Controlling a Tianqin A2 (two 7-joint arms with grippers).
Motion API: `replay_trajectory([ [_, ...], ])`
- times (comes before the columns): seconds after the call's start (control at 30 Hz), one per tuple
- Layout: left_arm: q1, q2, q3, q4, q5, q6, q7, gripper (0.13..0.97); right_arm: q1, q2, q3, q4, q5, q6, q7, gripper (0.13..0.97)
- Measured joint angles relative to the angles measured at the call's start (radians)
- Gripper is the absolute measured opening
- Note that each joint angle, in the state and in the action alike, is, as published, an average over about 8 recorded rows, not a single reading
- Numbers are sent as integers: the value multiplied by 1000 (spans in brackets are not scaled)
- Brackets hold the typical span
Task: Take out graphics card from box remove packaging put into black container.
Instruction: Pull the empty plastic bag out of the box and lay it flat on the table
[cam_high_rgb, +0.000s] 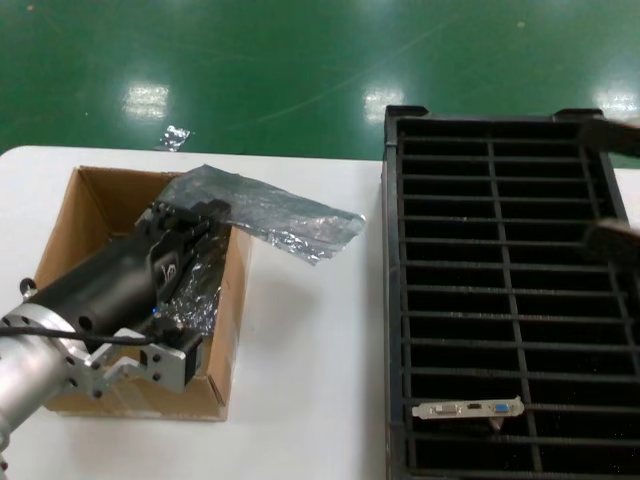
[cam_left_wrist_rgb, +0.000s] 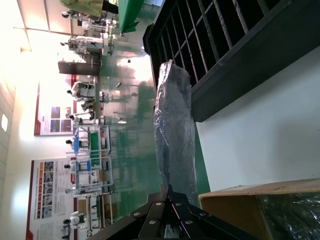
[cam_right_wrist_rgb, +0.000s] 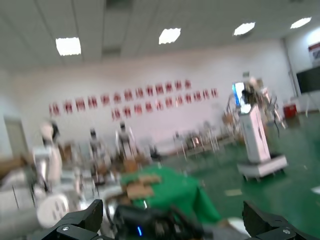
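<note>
Left end effector, lower left of frame, pinched shut on the packaging: light, crinkly, slippery film—you should grip its end firmly; right end effector spread wide, empty.

Head view: from above, looking forward and down at the white table — box left, black container right.
Left wrist view: close, along the packaging toward that container — both shared with the head view.
Right wrist view: faces the hall.
</note>
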Motion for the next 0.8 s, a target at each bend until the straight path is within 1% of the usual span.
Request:
replay_trajectory([
  [0.13, 0, 0, 0, 0, 0, 0, 0, 138, -33, -12, 64, -24, 57, -33, 30, 966],
  [0.27, 0, 0, 0, 0, 0, 0, 0, 138, -68, 4, 111, -25, 71, -68, 44, 966],
  [0.47, 0, 0, 0, 0, 0, 0, 0, 138, -112, 49, 155, -18, 42, -106, 49, 966],
  [0.67, 0, 0, 0, 0, 0, 0, 0, 138, -134, 87, 165, -14, 0, -125, 31, 966],
  [0.73, 0, 2, -2, -3, -1, 5, -6, 138, -136, 93, 165, -14, -5, -129, 24, 966],
  [0.8, -3, 6, -9, -10, -7, 24, -29, 138, -136, 95, 164, -14, -6, -130, 21, 966],
])
